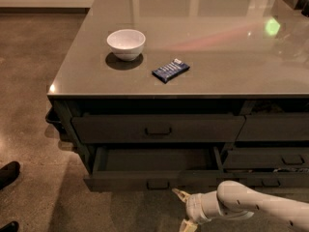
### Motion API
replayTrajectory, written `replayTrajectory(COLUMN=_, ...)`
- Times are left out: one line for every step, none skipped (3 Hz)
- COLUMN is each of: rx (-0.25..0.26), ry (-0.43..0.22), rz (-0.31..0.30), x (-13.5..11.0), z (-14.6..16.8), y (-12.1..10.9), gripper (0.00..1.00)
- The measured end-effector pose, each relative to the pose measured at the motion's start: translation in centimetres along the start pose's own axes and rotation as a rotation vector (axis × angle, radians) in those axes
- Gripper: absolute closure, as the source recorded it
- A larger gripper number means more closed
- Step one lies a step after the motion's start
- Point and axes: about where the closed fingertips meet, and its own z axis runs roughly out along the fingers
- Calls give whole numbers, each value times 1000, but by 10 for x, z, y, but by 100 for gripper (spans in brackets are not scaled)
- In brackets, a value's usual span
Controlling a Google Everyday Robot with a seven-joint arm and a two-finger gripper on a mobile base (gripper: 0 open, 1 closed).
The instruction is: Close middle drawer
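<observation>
The middle drawer is a wide dark-grey drawer with a low front and a small loop handle. It stands partly pulled out, and its grey box interior shows. My gripper is on a white arm that comes in from the lower right. It sits just in front of the drawer's front, below it and to the right of the handle. Its two fingers are spread apart and hold nothing; the upper fingertip is close to the drawer's lower edge.
The taller drawer above is shut. The narrower drawers of the right column stick out slightly. A white bowl and a blue packet lie on the grey counter. A dark shoe is on the floor at left.
</observation>
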Motion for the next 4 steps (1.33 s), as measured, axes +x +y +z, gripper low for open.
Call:
replayTrajectory(rx=0, ry=0, rz=0, x=0, z=0, y=0, gripper=0)
replayTrajectory(rx=5, ry=0, rz=-7, x=-1, z=1, y=-4, gripper=0)
replayTrajectory(rx=47, ry=34, rz=-68, x=-8, z=-6, y=-37, gripper=0)
replayTrajectory(rx=60, ry=51, rz=-88, x=-10, z=-9, y=-48, gripper=0)
